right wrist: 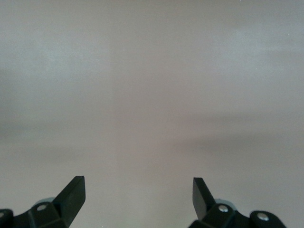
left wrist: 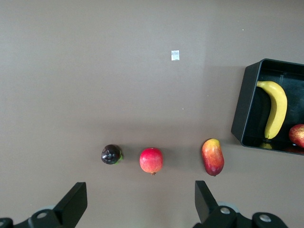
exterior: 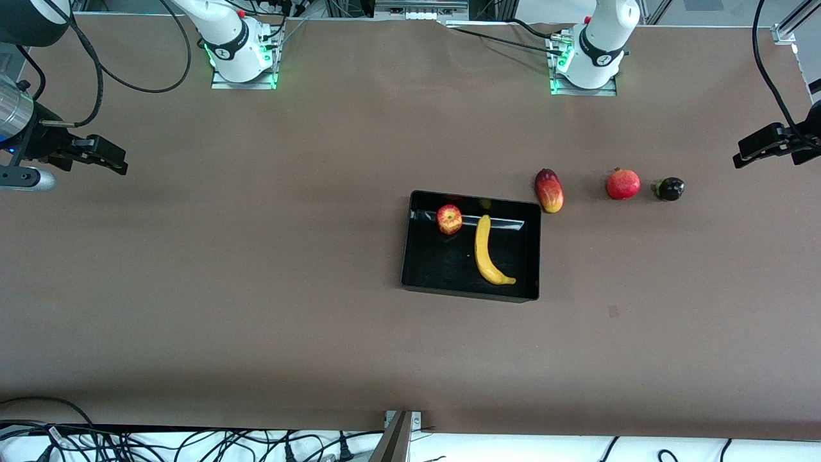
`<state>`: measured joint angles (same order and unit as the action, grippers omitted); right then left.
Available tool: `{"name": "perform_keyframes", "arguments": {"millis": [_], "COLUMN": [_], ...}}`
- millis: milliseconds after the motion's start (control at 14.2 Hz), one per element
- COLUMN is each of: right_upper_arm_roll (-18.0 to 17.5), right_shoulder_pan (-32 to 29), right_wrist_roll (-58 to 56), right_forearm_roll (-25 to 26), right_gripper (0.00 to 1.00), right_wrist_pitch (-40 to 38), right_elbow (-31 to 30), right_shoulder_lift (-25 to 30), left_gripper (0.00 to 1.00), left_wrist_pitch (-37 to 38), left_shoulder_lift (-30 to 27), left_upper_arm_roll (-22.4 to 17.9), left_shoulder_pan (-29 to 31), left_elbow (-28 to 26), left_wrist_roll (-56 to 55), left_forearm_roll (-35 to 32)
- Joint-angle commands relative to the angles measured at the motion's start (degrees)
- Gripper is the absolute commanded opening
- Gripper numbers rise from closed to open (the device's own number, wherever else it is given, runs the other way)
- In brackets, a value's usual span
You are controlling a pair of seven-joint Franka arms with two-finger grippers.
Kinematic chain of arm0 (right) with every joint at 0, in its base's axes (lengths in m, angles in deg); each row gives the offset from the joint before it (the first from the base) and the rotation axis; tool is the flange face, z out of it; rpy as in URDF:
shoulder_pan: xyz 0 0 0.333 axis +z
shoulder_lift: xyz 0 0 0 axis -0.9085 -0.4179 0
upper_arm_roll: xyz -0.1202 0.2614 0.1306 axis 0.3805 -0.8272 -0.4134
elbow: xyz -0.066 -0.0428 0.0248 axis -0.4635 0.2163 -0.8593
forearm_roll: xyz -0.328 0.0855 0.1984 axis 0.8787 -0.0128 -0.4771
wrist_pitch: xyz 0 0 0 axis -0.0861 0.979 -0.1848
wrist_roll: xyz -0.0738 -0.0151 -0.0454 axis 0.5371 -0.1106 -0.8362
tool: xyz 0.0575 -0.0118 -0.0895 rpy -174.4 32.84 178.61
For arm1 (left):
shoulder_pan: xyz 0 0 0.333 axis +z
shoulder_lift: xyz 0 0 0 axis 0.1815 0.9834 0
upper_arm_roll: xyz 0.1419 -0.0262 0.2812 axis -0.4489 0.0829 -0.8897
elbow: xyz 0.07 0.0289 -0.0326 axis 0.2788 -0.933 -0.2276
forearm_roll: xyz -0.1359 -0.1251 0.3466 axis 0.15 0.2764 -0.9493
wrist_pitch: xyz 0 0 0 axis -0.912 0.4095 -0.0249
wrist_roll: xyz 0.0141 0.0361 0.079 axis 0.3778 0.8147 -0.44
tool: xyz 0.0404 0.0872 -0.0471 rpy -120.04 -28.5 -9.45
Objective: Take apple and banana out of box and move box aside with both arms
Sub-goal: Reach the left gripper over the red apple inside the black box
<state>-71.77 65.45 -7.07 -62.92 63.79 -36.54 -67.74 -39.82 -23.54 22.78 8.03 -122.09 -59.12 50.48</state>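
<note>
Front view: apple, banana in box; both likely light and smooth, best gripped mid-body. Left hand and right hand wide, empty, well apart from them.

A wide brown counter fills the scene under even overhead light. Black cables tangle over a white floor along its near edge, while metal framing lines the edge farthest from the front camera.
</note>
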Motion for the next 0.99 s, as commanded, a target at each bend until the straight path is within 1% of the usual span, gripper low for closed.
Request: {"name": "perform_keyframes", "arguments": {"millis": [0, 424, 636, 707, 777, 848, 919], "right_upper_arm_roll": [0.0, 0.0, 0.0, 0.0, 0.0, 0.0, 0.0], "right_shoulder_pan": [-0.2, -0.2, -0.2, -0.2, -0.2, -0.2, -0.2], "right_wrist_roll": [-0.6, -0.6, -0.6, -0.6, -0.6, -0.6, -0.6], "right_forearm_roll": [-0.1, -0.1, -0.1, -0.1, -0.1, -0.1, -0.1], "right_gripper": [1.0, 1.0, 1.0, 1.0, 1.0, 1.0, 1.0], "right_wrist_pitch": [-0.9, -0.9, -0.9, -0.9, -0.9, -0.9, -0.9], "right_elbow": [1.2, 1.2, 1.2, 1.2, 1.2, 1.2, 1.2], "right_shoulder_lift": [-0.6, -0.6, -0.6, -0.6, -0.6, -0.6, -0.6], "left_gripper": [1.0, 1.0, 1.0, 1.0, 1.0, 1.0, 1.0], "left_wrist_pitch": [-1.0, -3.0, -6.6, -8.7, -11.1, -13.6, -15.2], "left_shoulder_lift": [-1.2, -0.5, 1.5, 2.5, 3.3, 4.8, 6.3], "left_upper_arm_roll": [0.1, 0.6, 0.6, 1.3, 3.8, 4.5, 4.7], "left_shoulder_pan": [-0.6, -2.1, -4.6, -4.9, -4.8, -5.0, -7.0], "left_elbow": [-1.1, -1.8, -1.8, -1.9, -2.1, -2.3, -2.3], "left_wrist_roll": [-1.9, -6.3, -14.1, -16.4, -19.2, -23.7, -27.5], "left_forearm_roll": [0.8, 0.8, 0.9, 0.8, 0.7, 0.1, -0.3]}}
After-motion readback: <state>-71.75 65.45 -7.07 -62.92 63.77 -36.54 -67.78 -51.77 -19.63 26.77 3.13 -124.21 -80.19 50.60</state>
